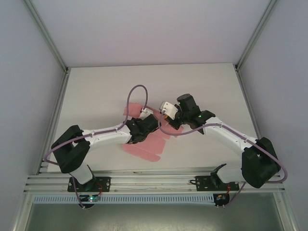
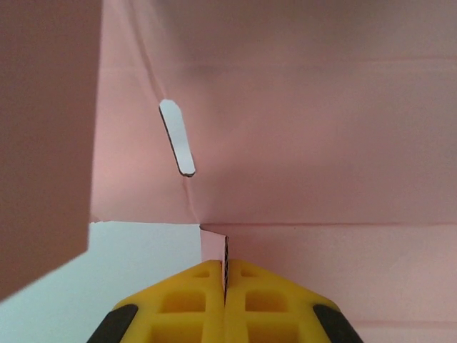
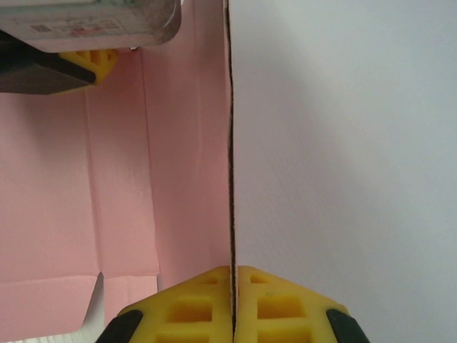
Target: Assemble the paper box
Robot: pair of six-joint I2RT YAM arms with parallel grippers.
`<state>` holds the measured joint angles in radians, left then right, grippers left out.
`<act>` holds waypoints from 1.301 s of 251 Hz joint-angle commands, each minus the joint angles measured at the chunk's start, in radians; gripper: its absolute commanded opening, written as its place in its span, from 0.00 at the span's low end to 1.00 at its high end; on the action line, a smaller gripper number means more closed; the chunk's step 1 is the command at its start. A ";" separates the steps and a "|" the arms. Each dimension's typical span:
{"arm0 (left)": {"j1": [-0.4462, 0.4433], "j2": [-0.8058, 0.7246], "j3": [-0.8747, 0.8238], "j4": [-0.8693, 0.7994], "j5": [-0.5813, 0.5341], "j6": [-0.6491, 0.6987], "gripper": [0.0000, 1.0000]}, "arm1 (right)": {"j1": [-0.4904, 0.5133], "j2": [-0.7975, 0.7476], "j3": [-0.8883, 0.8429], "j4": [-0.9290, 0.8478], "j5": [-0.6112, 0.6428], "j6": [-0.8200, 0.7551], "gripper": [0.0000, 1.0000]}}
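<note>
My left gripper [image 2: 226, 270] and right gripper [image 3: 233, 275] each clamp a paper box [image 1: 140, 151] edge; I judge opposing pulls toward 9 and 3 o'clock could tear it.

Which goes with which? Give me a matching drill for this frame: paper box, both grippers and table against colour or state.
Things:
1. paper box
2. left gripper
3. right gripper
4. table

Colour or state:
A. white
B. shut on a short tab below the oval slot
C. pink, partly folded
D. shut on a long panel edge seen edge-on

Pairs: 1-C, 2-B, 3-D, 4-A
</note>
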<state>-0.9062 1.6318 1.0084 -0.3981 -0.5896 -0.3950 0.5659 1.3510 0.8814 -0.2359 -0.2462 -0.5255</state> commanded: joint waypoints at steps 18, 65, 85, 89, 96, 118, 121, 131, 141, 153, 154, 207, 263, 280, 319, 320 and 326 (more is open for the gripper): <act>-0.047 0.014 0.057 0.130 0.076 -0.092 0.07 | 0.032 0.000 0.004 0.081 -0.050 -0.010 0.00; -0.042 -0.037 0.005 0.156 0.110 -0.095 0.31 | 0.033 0.018 0.004 0.087 0.028 -0.050 0.00; -0.038 -0.077 -0.024 0.144 0.119 -0.097 0.41 | 0.032 0.029 0.005 0.081 0.050 -0.089 0.00; -0.038 -0.087 -0.031 0.142 0.119 -0.097 0.43 | 0.033 0.031 0.004 0.080 0.054 -0.101 0.00; -0.036 -0.108 -0.044 0.139 0.119 -0.100 0.47 | 0.035 0.034 0.004 0.077 0.059 -0.119 0.00; -0.032 -0.180 -0.096 0.142 0.120 -0.101 0.70 | 0.037 0.046 0.010 0.070 0.081 -0.154 0.00; -0.031 -0.190 -0.104 0.141 0.120 -0.101 0.73 | 0.037 0.049 0.011 0.071 0.083 -0.157 0.00; -0.029 -0.228 -0.127 0.134 0.111 -0.104 0.86 | 0.040 0.056 0.018 0.067 0.099 -0.165 0.00; -0.026 -0.268 -0.150 0.124 0.103 -0.109 1.00 | 0.042 0.066 0.027 0.060 0.112 -0.174 0.00; -0.019 -0.318 -0.178 0.114 0.096 -0.113 1.00 | 0.046 0.077 0.037 0.054 0.132 -0.186 0.00; -0.019 -0.322 -0.180 0.113 0.095 -0.114 1.00 | 0.047 0.079 0.037 0.054 0.134 -0.187 0.00; 0.106 -0.516 -0.280 0.036 0.080 -0.190 1.00 | 0.087 0.114 0.019 0.145 0.257 -0.249 0.00; 0.347 -0.597 -0.354 0.009 0.206 -0.262 1.00 | 0.154 0.137 -0.053 0.337 0.399 -0.408 0.00; 0.371 -0.625 -0.374 0.030 0.212 -0.267 1.00 | 0.175 0.148 -0.079 0.399 0.460 -0.464 0.00; 0.425 -0.656 -0.389 0.033 0.230 -0.269 1.00 | 0.202 0.162 -0.118 0.512 0.538 -0.540 0.00; 0.426 -0.656 -0.388 0.033 0.231 -0.270 1.00 | 0.202 0.162 -0.119 0.513 0.539 -0.541 0.00; 0.432 -0.657 -0.390 0.031 0.230 -0.271 1.00 | 0.204 0.161 -0.123 0.526 0.546 -0.547 0.00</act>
<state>-0.5114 0.9970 0.6273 -0.3595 -0.3748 -0.6373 0.7559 1.5040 0.7879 0.1570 0.1925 -0.9775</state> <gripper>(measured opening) 0.999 0.050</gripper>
